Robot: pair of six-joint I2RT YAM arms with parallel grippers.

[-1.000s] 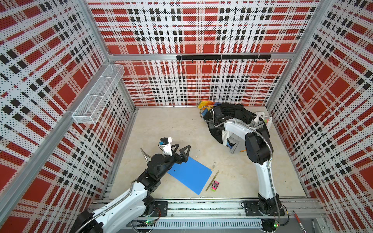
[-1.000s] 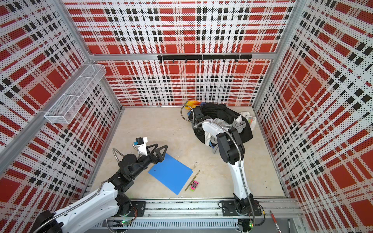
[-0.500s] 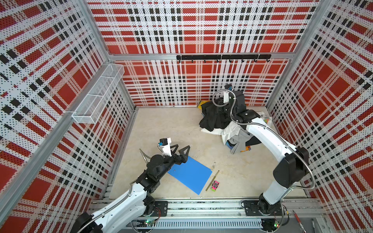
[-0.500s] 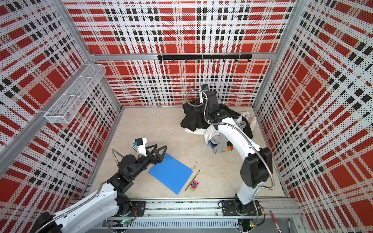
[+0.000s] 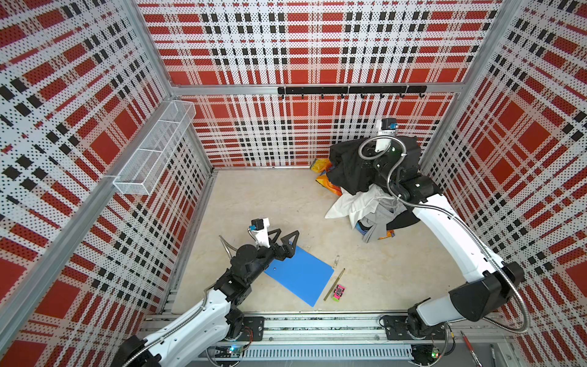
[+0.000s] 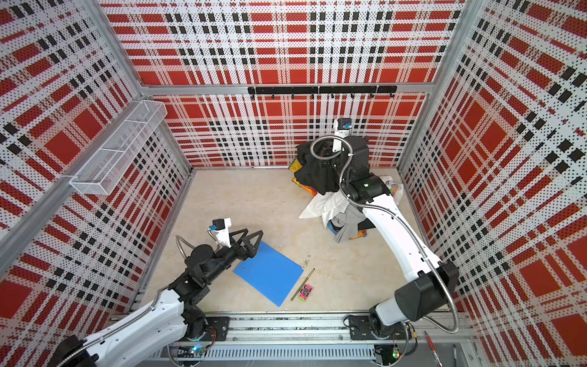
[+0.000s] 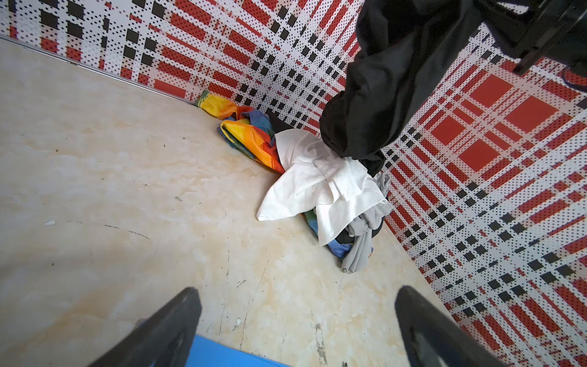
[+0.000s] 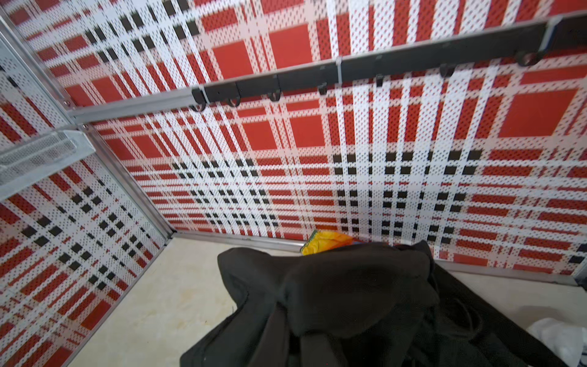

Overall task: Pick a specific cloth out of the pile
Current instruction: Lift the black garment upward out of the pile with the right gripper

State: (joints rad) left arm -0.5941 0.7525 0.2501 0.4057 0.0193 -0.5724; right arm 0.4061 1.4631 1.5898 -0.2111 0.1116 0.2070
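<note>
Since the earlier frame the right tool (image 5: 368, 151) has lifted rightward. It is pressed together on the black cloth (image 5: 349, 171), which hangs upper right, above the pile (image 5: 359, 205). The left tool (image 5: 288, 232) stands spread over the blue folder (image 5: 301, 276).

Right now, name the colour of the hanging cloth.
Plain black cloth, clearest in the left wrist view.

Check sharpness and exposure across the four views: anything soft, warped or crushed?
Both top views: sharp, evenly lit, soft shadows, wide-angle lens splays the walls. Left wrist view: floor and pile crisp, fingers of the left gripper soft at the frame edge. Right wrist view: hook rail slightly smeared, black cloth nearly featureless dark mass.
</note>
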